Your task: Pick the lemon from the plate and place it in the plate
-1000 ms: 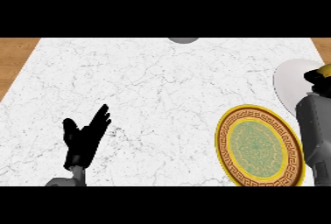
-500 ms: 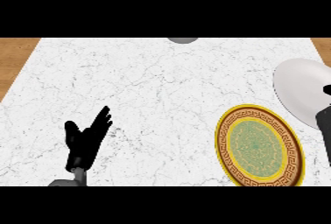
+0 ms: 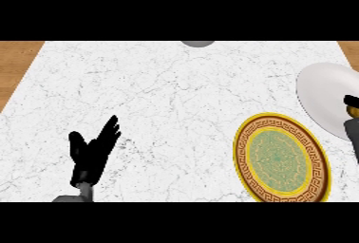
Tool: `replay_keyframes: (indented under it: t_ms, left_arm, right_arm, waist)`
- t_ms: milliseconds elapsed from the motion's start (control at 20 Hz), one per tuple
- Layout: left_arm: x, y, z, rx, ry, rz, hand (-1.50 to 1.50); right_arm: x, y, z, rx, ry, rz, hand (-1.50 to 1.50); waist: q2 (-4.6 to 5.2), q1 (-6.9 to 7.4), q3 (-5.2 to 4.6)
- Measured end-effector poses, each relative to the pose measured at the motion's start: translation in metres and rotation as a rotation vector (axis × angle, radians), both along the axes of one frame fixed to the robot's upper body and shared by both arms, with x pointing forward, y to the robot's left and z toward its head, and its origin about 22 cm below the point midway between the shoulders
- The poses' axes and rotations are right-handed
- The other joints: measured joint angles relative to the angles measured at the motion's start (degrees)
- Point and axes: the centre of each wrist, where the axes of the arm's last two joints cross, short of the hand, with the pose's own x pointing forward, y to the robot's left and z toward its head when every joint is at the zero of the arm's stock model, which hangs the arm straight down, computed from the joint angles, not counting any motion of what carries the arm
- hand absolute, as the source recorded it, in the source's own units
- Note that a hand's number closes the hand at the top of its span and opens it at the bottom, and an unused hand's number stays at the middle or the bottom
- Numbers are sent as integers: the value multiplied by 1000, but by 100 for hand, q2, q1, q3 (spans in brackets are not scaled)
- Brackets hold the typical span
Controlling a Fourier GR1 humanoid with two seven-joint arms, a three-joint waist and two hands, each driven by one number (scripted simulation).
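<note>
A white plate (image 3: 324,92) is seen at the right edge, just behind a gold plate (image 3: 282,158). The right hand (image 3: 350,100) is over the white plate; its fingers cannot be made out. A yellowish bit, maybe the lemon (image 3: 353,111), is seen there. The left hand (image 3: 92,151) is held open, low left.

White marble counter (image 3: 175,95), gold-rimmed plate (image 3: 282,157), white plate (image 3: 324,95), perhaps a grey bowl (image 3: 198,43)

My left hand (image 3: 95,151) is matte black with slim black fingers (image 3: 111,131) and thumb on a grey forearm (image 3: 70,199); my right hand (image 3: 351,100) shows black too.
</note>
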Motion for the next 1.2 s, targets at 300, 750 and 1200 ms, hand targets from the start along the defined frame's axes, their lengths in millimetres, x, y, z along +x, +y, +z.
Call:
replay_keyframes:
  t_ms: [300, 750, 1200]
  left_arm:
    - [-1, 1, -2, -1, 0, 9, 0]
    - [-6, 10, -2, 6, 12, 30, 0]
    - [-9, 10, 1, 10, 17, 41, 0]
  right_arm:
    - [-1, -4, 13, -75, -167, 52, -150]
    - [-37, -14, 4, -29, -409, 114, -150]
    - [-98, 13, -49, 55, -497, 318, -150]
  waist:
    - [-20, -49, 1]
    - [-79, -168, -29]
    - [-108, -220, -60]
